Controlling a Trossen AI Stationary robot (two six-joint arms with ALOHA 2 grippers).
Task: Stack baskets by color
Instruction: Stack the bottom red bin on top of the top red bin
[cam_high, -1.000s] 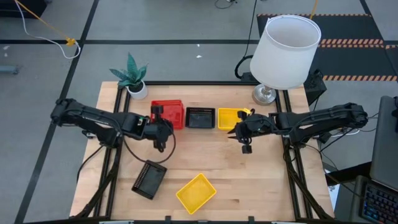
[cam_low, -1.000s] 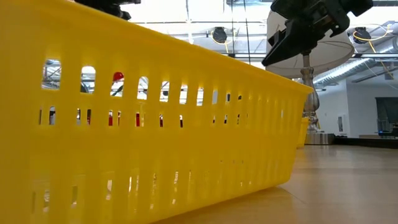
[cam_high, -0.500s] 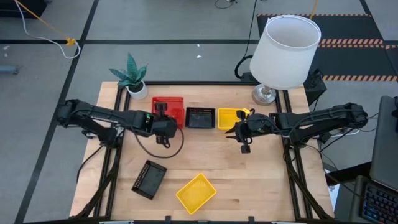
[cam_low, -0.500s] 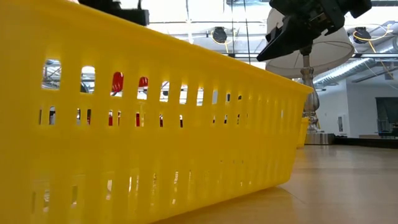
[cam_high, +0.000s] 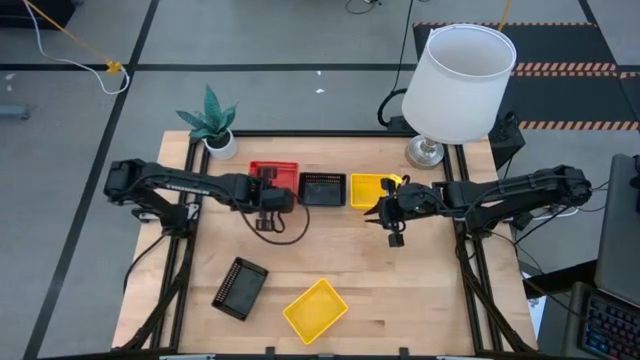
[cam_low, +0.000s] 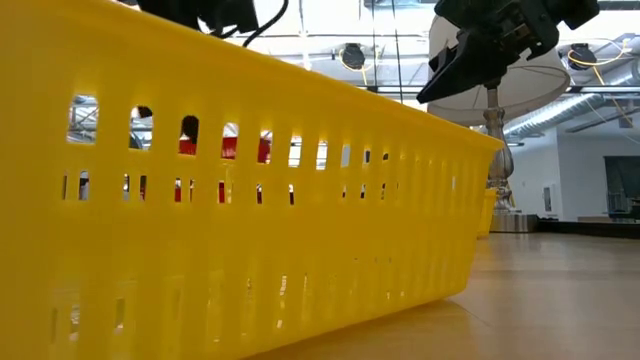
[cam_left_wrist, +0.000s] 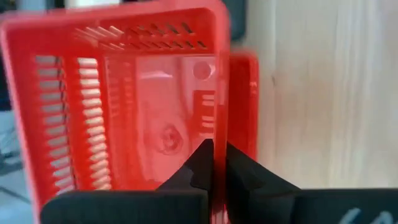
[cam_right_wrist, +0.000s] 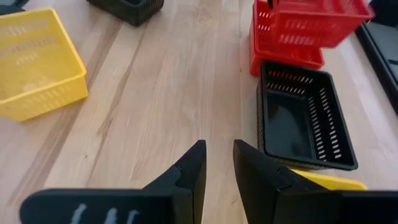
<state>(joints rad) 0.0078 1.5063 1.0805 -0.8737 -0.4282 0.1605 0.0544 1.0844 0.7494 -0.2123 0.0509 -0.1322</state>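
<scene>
My left gripper (cam_high: 268, 197) is shut on a red basket (cam_left_wrist: 124, 106), carrying it over another red basket (cam_right_wrist: 283, 56) at the far middle of the table. To the right of the red ones stand a black basket (cam_high: 322, 188) and a yellow basket (cam_high: 370, 188). A second black basket (cam_high: 240, 287) and a second yellow basket (cam_high: 315, 309) rest on their bottoms near the front edge. My right gripper (cam_high: 392, 218) hovers open and holds nothing, just in front of the far yellow basket. My left gripper pinches the red basket's wall (cam_left_wrist: 221, 124) on the side toward the table's near edge, one finger inside the basket and one outside. The fingers slant down from the near left. The basket stays open side up, slightly offset over the red basket (cam_left_wrist: 245, 99) below; I cannot tell whether they touch.
A white lamp (cam_high: 458, 75) stands at the far right corner and a potted plant (cam_high: 212, 122) at the far left. In the low view the near yellow basket (cam_low: 250, 220) fills the foreground. Bare wood lies across the table's middle (cam_high: 330, 245).
My left gripper has moved toward the table's right and far edge and come down, carrying the red basket along. The basket, tilted and off to the near left of the red one a second ago, now sits level over it. My right gripper has kept still.
</scene>
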